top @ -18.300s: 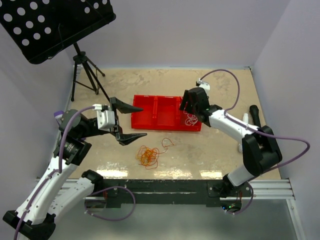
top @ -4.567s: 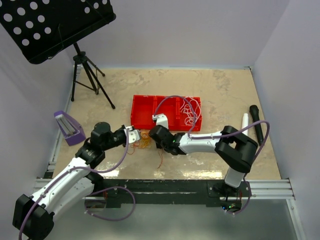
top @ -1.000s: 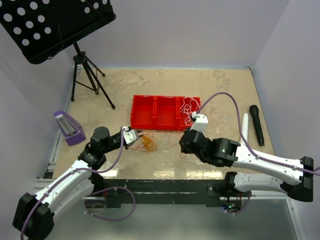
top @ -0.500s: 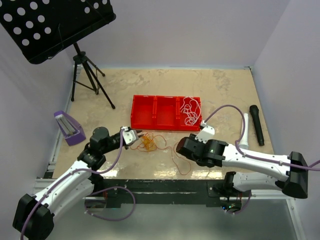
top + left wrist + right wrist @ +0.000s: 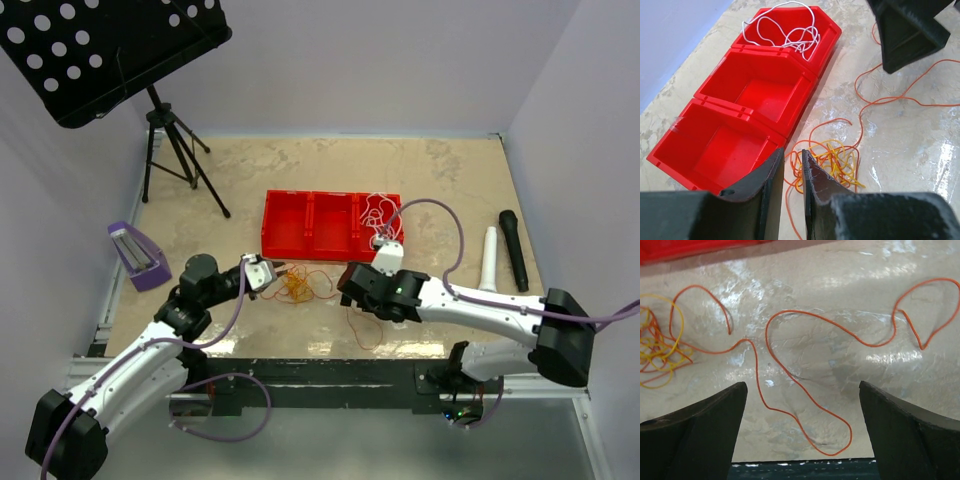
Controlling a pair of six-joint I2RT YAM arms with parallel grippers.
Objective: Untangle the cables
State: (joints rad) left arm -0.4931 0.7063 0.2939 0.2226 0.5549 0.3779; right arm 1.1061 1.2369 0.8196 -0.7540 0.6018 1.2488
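The right gripper (image 5: 802, 385) is spread wide and grasps nothing. It hangs over the table (image 5: 440, 180), and the red cord (image 5: 785, 312) lies loose in long loops on the surface under and between its two fingers. The cord's far end runs off toward the orange and yellow tangle (image 5: 655, 355).

The left gripper (image 5: 792, 152) has its fingers drawn close, with only a narrow slit between them. An orange strand runs into that slit, but I cannot tell whether it is pinched. The tangle (image 5: 832, 162) lies on the table just beyond these fingertips, beside the red tray (image 5: 755, 85). The white cord (image 5: 790, 30) is heaped in the tray's compartment on the right arm's side.
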